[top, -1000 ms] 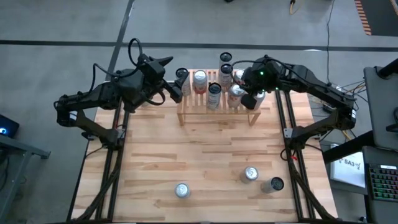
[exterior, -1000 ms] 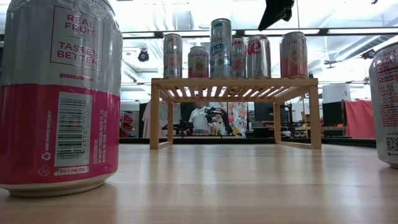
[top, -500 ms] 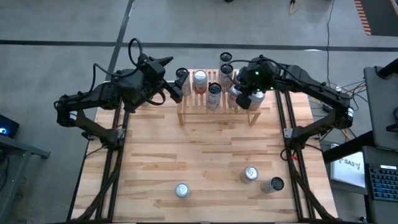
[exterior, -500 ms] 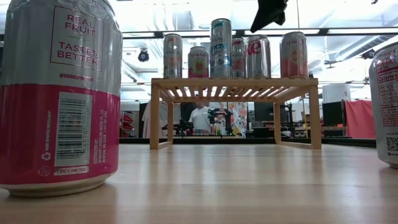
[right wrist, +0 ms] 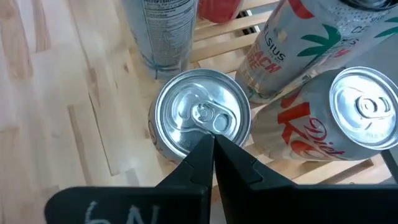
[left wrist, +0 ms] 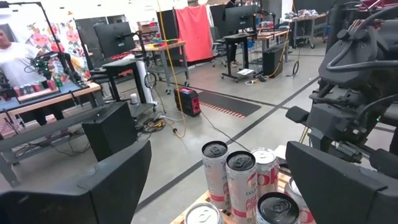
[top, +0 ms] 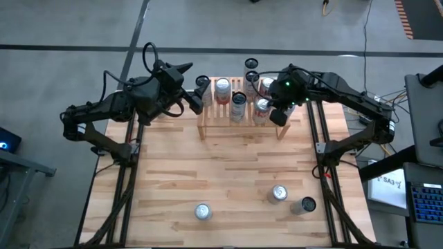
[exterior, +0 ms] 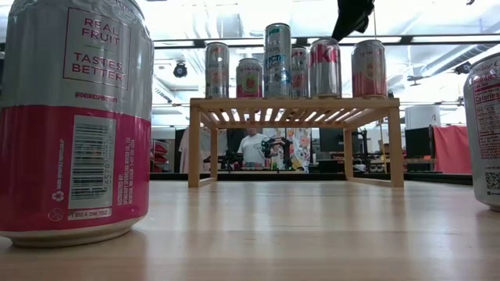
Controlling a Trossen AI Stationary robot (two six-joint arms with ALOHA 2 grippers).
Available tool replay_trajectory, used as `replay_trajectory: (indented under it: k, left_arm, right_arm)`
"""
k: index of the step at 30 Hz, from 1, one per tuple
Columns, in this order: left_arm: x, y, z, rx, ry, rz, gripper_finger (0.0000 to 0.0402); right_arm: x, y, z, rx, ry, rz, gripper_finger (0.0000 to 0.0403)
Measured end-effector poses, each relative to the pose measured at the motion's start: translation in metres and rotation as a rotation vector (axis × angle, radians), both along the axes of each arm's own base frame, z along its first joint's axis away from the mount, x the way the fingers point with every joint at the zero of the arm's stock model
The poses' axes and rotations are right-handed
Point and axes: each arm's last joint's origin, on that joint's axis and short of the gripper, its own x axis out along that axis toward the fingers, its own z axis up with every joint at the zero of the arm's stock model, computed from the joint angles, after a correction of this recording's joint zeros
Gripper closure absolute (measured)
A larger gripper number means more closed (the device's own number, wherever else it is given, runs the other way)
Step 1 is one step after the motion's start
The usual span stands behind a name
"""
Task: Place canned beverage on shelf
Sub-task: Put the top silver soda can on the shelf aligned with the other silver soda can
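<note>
The light wooden shelf (top: 239,124) stands at the table's far middle with several cans upright on its slats. My right gripper (top: 279,115) hangs shut over the shelf's right part, slanting down, its tips (right wrist: 214,144) above the top of a Diet Coke can (right wrist: 200,118). Another Diet Coke can (right wrist: 348,115) stands beside that can. In the low view this gripper (exterior: 344,31) shows at the height of the can tops. My left gripper (top: 196,101) waits open and level by the shelf's left end, above table height. My right gripper's shut fingertips come slanting down from the table's right side over the rim of the front Diet Coke can's top (right wrist: 205,138). Whether they touch the can I cannot tell. The can stands upright on the shelf.
Three more cans stand on the table near its front edge (top: 202,211) (top: 279,194) (top: 304,205); one of them fills the low view's left (exterior: 74,117). Other cans stand on the shelf (top: 250,66). A person (exterior: 251,147) shows in the room beyond.
My right gripper, shut throughout, has swung a little toward the table's left over the shelf, then back to the right, tipping further down. The front Diet Coke can has turned on the shelf and now shows more of its lettering toward the near edge.
</note>
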Motion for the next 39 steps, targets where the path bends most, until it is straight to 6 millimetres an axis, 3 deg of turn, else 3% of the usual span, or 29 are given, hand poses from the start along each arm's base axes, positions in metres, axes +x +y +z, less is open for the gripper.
replay_trajectory:
  k: [8, 16, 27, 39]
  left_arm:
    - [0.0, 0.0, 0.0, 0.0, 0.0, 0.0, 0.0044]
    - [0.0, 0.0, 0.0, 0.0, 0.001, -0.001, 0.0044]
    - [0.001, 0.0, -0.001, 0.0, 0.006, -0.002, 0.0044]
    - [0.002, 0.0, -0.001, 0.0, 0.005, -0.002, 0.0045]
  right_arm:
    - [-0.002, 0.001, 0.011, -0.018, -0.045, -0.004, 0.0394]
    - [0.012, -0.004, 0.016, -0.016, -0.205, -0.011, 0.0394]
    - [0.022, -0.009, -0.004, -0.004, -0.072, -0.002, 0.0394]
    - [0.012, -0.007, -0.002, -0.083, -0.007, 0.002, 0.0394]
